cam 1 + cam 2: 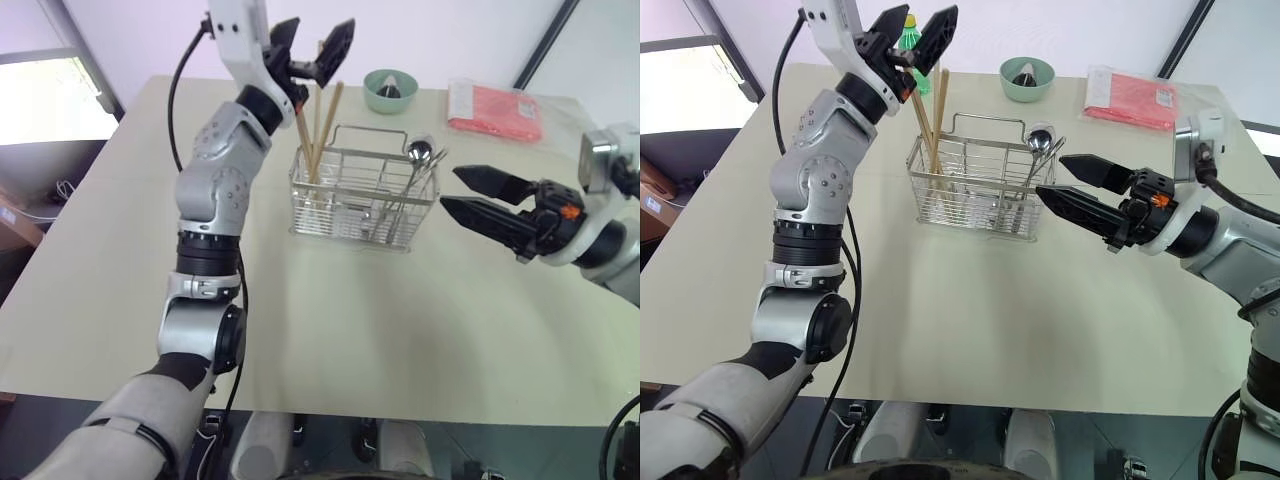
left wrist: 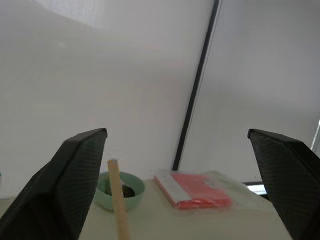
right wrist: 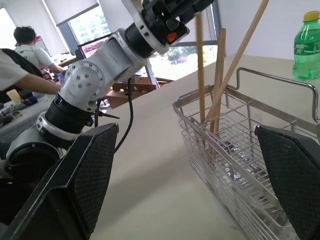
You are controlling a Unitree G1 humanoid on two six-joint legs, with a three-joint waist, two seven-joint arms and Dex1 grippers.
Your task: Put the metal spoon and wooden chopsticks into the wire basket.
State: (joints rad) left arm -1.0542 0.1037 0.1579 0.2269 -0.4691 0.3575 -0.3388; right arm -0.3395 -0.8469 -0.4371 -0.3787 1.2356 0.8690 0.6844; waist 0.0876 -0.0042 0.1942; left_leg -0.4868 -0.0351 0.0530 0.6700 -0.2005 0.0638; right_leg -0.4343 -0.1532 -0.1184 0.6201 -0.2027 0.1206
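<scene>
pale table (image 1: 330, 320), left gripper (image 1: 312, 47) raised wide open over wooden chopsticks (image 1: 318, 135) in wire basket (image 1: 362, 197); right gripper (image 1: 478, 196) level, wide open beside it.

The left arm (image 1: 210, 215) is showing silver-grey metal segments dotted with small screws, black ring joints and a white wrist housing, a black cable looping alongside. The right arm (image 1: 1220, 235) is wearing grey-white shells, an orange mark sitting behind its black textured fingers (image 1: 1080, 210).

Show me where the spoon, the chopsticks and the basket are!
spoon (image 1: 419, 152), left eye view, on its round bowl.
chopsticks (image 1: 328, 118), left eye view, on one stick's upper half.
basket (image 1: 975, 185), right eye view, on its front wire wall.
</scene>
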